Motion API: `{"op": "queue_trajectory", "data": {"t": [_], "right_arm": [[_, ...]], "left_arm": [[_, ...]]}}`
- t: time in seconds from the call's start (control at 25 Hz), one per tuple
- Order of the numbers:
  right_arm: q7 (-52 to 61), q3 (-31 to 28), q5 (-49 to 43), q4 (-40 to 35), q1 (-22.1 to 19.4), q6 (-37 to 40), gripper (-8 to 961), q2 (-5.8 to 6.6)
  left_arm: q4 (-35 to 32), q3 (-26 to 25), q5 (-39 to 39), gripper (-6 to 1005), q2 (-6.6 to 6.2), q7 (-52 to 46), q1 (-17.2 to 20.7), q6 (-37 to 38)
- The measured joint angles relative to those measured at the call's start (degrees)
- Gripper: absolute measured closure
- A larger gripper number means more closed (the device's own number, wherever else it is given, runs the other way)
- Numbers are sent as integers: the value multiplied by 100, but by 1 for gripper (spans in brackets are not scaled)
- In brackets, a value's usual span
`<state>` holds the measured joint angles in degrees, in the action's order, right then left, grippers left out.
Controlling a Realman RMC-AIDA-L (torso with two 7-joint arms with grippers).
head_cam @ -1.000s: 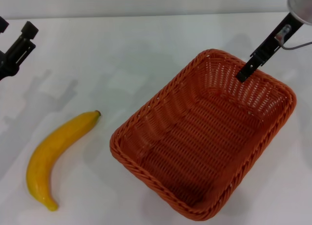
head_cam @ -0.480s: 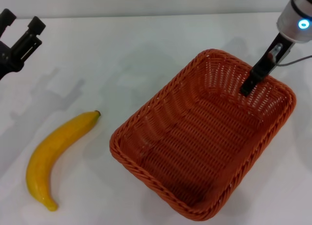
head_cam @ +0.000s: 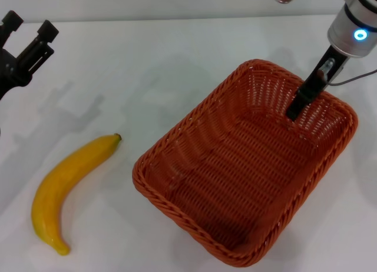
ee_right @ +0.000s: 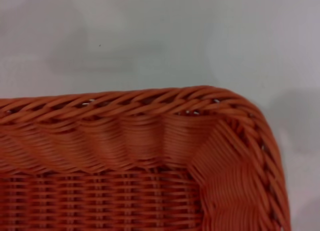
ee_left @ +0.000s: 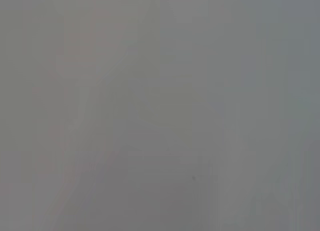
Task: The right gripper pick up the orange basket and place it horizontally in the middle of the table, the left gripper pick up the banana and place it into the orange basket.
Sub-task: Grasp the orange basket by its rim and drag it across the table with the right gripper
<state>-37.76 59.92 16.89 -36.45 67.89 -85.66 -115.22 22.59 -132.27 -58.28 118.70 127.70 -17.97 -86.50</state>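
The orange basket point(head_cam: 244, 166) lies askew on the white table point(head_cam: 147, 66), right of centre, open side up and with nothing in it. My right gripper point(head_cam: 294, 110) comes down from the upper right, its blue ring lit, and reaches inside the basket against the far wall. The right wrist view shows one braided corner of the basket point(ee_right: 150, 156) close up. The banana point(head_cam: 65, 186) lies on the table at the front left, a short gap from the basket. Far back on the left, my left gripper point(head_cam: 29, 26) hangs open above the table, well away from the banana.
The table's far edge runs along the top of the head view. Bare white tabletop lies between banana and basket and behind them. The left wrist view is plain grey with nothing to make out.
My right arm has come lower and further into view, sinking deeper inside the basket's far wall. The left gripper has shifted slightly up and to the right. Basket and banana have not moved.
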Motion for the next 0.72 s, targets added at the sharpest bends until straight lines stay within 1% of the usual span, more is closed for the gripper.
{"op": "queue_trajectory", "data": {"t": [0.2,0.32,0.56,0.64,0.72], "right_arm": [[158,-43,61,9,6,5,274,0],[346,-51,165,-37,-16,52,510,14],[714,-137,190,-150,-67,42,727,46],[855,-283,177,-324,-150,-52,738,74],[1028,-482,157,-643,-348,-232,749,122]], "left_arm": [[11,-8,0,109,-11,12,-4,6],[52,-17,0,109,-23,15,-5,9],[85,-42,1,109,-68,13,10,8],[88,-51,1,109,-91,12,30,-2],[88,-53,1,109,-100,12,36,-1]]}}
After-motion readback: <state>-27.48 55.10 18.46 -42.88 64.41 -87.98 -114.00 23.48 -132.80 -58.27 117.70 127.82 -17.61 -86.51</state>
